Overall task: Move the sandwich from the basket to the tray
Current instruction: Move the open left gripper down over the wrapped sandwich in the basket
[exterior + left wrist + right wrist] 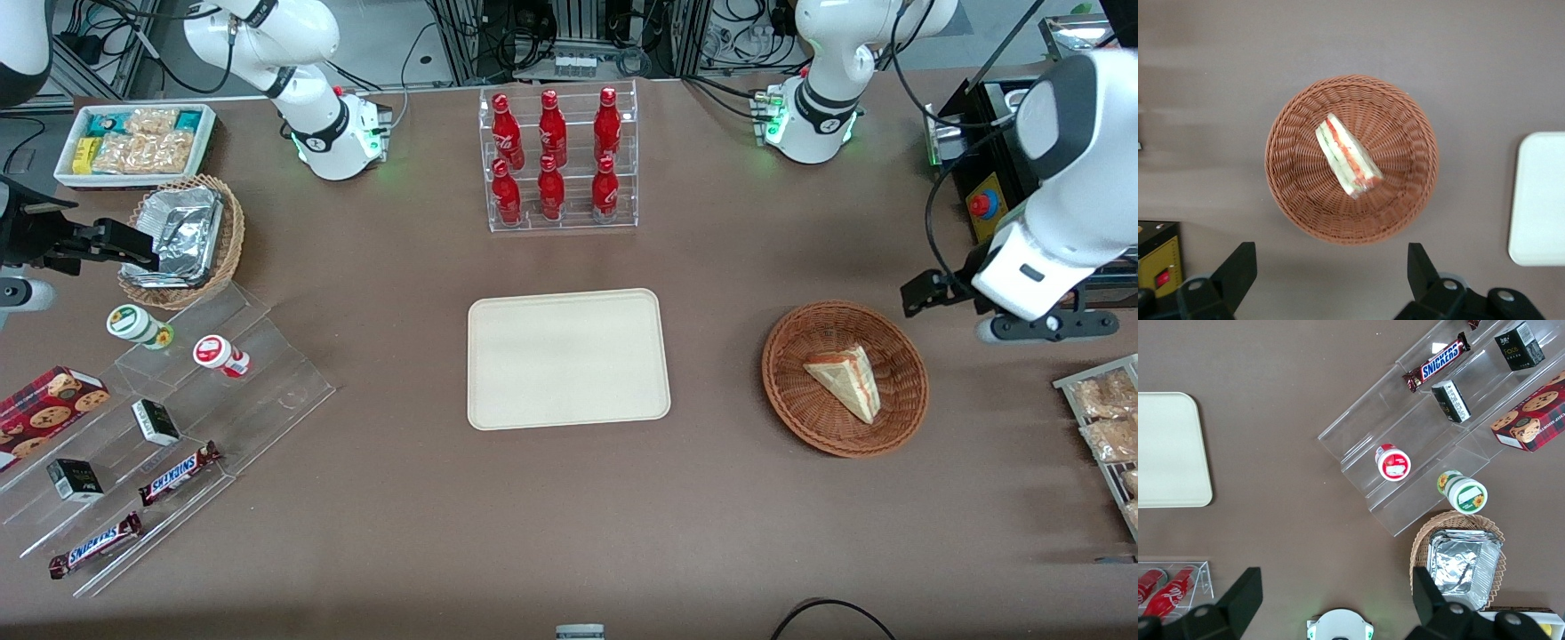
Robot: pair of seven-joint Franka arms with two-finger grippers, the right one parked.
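Black and two-fingered, my left gripper point(1331, 270) hangs above the table at the basket's rim, spread wide and holding nothing; in the front view it sits farther from the camera than the basket and toward the working arm's end point(925, 292). One sandwich point(1347, 157) lies flat in the basket point(1293, 175), a pale triangular wedge with red-orange and green bands along its cut edge. From the front view I see its long axis running diagonally across the bowl, the broad end point(811, 366) pointing toward the tray and the narrow tip nearer the camera. That basket is round, shallow, tightly woven reddish-brown wicker with ribs radiating from the centre. One tray point(569, 418) sits well apart from it, toward the parked arm's end: smooth cream plastic, rectangular, rounded corners, low rim, nothing on it. I count six glossy red bottles point(553, 156) in a clear acrylic rack point(562, 222), three per tier, farther from the camera than the tray. Both rest on one matte brown table point(569, 533).
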